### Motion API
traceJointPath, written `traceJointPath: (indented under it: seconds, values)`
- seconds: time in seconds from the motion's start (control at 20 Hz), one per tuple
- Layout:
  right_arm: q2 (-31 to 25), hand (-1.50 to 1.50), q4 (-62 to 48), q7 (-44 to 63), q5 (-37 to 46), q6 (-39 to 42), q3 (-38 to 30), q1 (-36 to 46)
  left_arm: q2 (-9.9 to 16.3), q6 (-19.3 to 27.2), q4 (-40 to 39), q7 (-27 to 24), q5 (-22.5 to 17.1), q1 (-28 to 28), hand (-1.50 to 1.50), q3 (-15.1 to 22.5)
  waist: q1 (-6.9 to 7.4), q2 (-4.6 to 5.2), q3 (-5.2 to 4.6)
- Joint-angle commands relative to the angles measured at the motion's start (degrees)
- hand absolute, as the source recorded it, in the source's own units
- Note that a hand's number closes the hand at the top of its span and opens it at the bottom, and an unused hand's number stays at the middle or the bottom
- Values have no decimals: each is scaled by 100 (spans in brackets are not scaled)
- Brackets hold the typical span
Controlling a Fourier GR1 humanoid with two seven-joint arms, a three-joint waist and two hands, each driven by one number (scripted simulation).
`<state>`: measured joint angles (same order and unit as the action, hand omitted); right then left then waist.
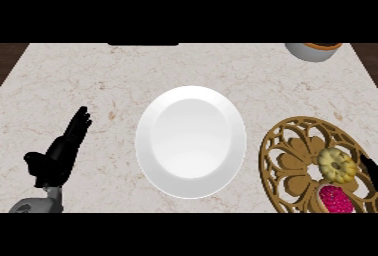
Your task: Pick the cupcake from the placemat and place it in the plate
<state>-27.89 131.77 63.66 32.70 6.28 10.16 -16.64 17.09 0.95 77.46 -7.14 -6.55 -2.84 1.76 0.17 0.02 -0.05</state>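
Note:
A white oval-looking plate (190,141) lies in the middle of the marble counter. To its right is a golden openwork placemat (295,150), cut off by the picture's right edge. On the mat sit a round yellow squash (337,164) and, just below it, a pink-red-topped cupcake (336,199). A black sliver of my right hand (370,172) shows at the right edge, beside the squash; most of the hand is out of view. My left hand (63,150) rests open at the left, fingers pointing up, well clear of the plate.
A grey bowl (316,50) with something orange inside stands at the counter's far right corner. Dark floor shows past the counter's left and right edges. Bare marble (111,75) lies between the plate and the far edge.

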Motion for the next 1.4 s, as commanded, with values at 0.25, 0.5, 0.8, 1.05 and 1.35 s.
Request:
traceJointPath:
  seconds: [0.25, 0.5, 0.8, 1.05, 1.35]
  values:
    - [227, -150, -593, 552, -432, 702, -209, 432, 80, -283, -215, -190, -19, 3, 0, -265, -4, 4, 2]
    - [466, -150, -1269, 148, 300, 447, 114, 342, -262, 131, 2, 161, 305, -216, 0, -36, -9, 1, 5]
    - [456, -150, -1175, 126, 168, 812, -361, 264, -203, -5, 42, 320, 332, -306, 0, -172, -37, -3, 4]
    - [525, 150, -1811, -712, -131, 1007, -311, 290, -214, -185, 120, 211, 242, -55, 0, -267, -13, -5, 6]
    - [656, 150, -1961, -1101, 96, 866, -418, 523, -151, -526, -473, -503, 246, 45, 0, -482, -25, 0, 3]
